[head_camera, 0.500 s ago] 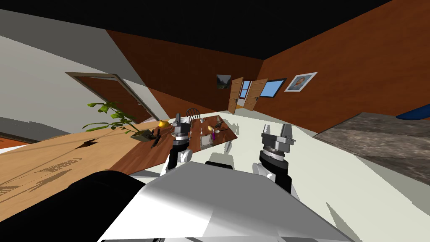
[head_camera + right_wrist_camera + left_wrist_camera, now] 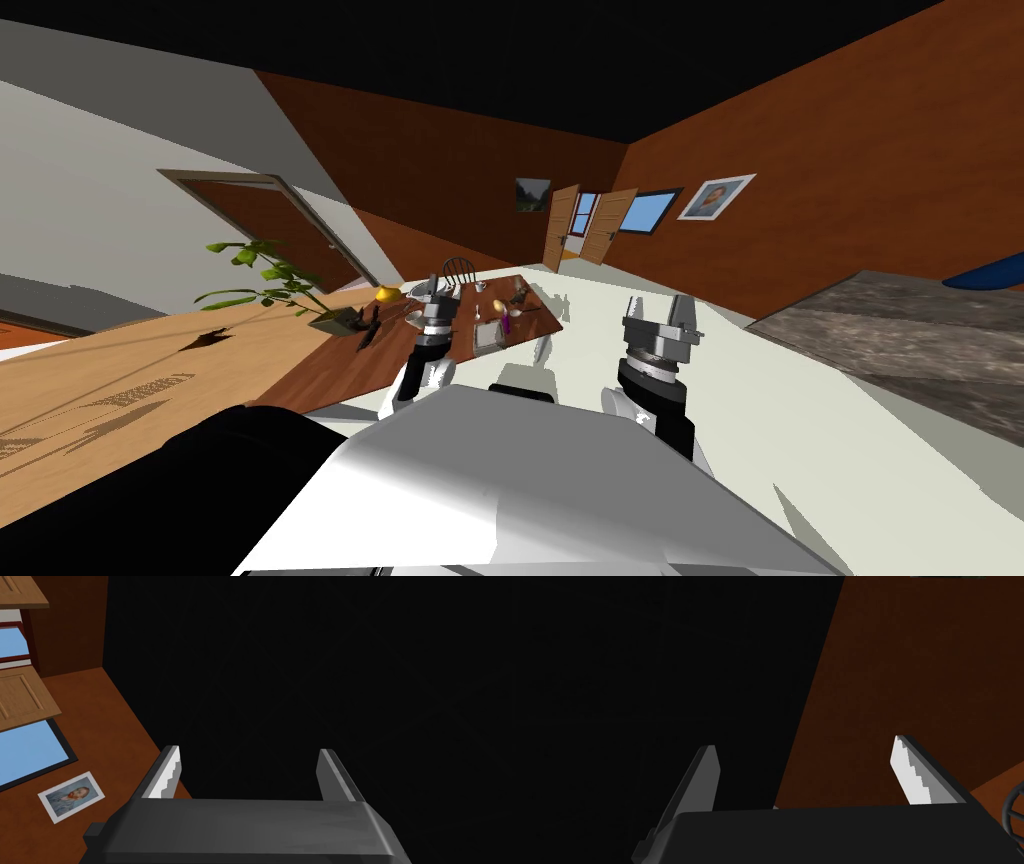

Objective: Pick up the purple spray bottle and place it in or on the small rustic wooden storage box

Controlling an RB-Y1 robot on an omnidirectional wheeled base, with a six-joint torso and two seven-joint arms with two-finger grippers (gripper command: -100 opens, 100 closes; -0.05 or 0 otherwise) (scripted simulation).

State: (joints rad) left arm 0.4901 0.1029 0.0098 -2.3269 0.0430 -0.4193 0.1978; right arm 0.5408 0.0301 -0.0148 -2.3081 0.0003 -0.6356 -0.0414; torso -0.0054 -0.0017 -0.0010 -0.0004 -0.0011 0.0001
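Bench (image 2: 330, 375): brown wood, some way ahead of the robot across a pale floor (image 2: 800, 400).

Purple spray bottle (image 2: 507, 322): stands on the bench, toward its right end, and appears upright. It is free of both tools.

Storage box (image 2: 488, 338): a low, light grey square box on the bench, just beside the bottle on the bottle's nearer side. Too small to tell whether the two touch.

Other items on the bench: a potted plant (image 2: 268, 280) at its left edge, a yellow object (image 2: 385, 294) at its far left corner, and several small items too small to identify.

Chair (image 2: 458, 267): at the far end of the bench.

Left tool (image 2: 804, 743): released, with its fingers spread wide and nothing between them. In the head view it (image 2: 432, 292) is raised in line with the bench.

Right tool (image 2: 248, 750): released, with its fingers apart and nothing held. In the head view it (image 2: 658, 308) is raised to the right of the bench, well apart from the bottle.
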